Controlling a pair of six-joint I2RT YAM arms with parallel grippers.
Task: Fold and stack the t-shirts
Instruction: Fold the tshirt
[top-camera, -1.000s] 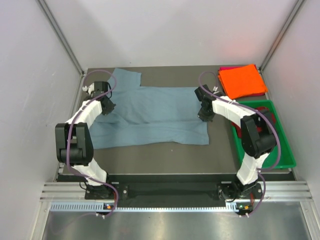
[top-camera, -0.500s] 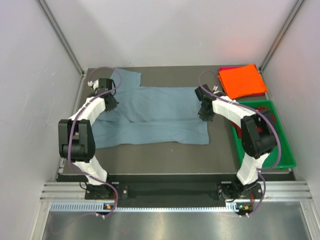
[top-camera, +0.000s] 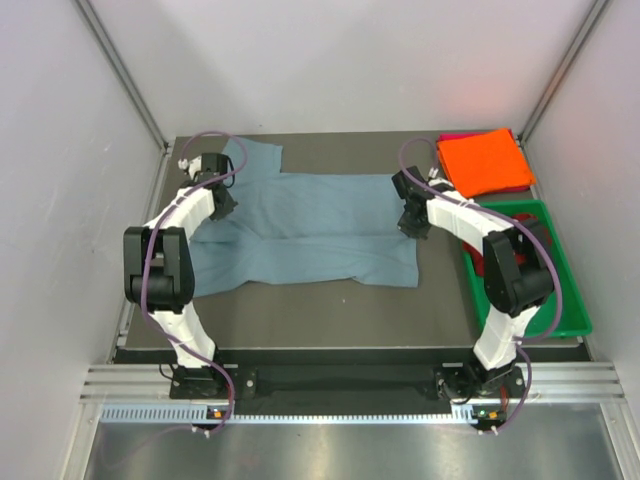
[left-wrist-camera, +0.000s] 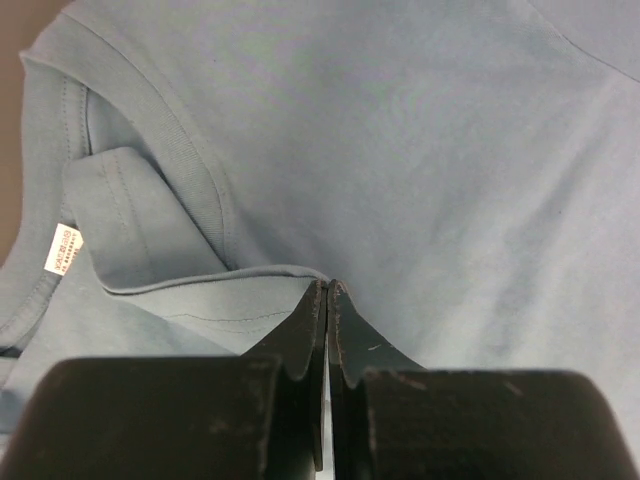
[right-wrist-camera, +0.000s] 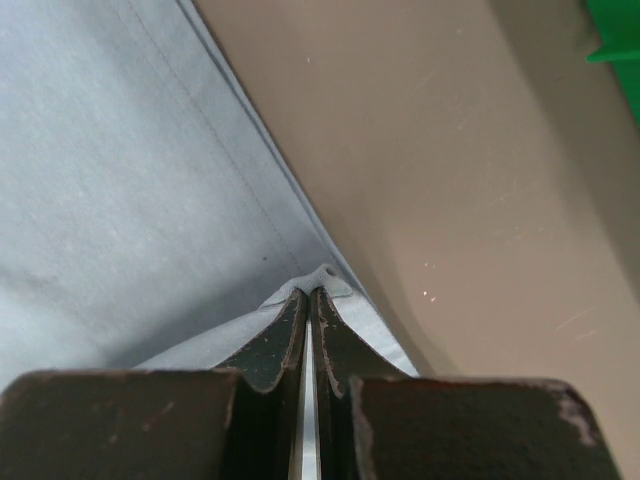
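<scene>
Tension matters: my left gripper (left-wrist-camera: 327, 290) and right gripper (right-wrist-camera: 311, 293), each pinching the blue-grey t-shirt (top-camera: 320, 215), should move together.

The white-and-black left arm (top-camera: 178, 212) and right arm (top-camera: 462, 215) reach forward over the table. The left black two-finger gripper (left-wrist-camera: 327, 288) and right black two-finger gripper (right-wrist-camera: 311, 293) are closed tight, each apparently pinching the dusty blue-grey cotton t-shirt (top-camera: 300, 225).
</scene>
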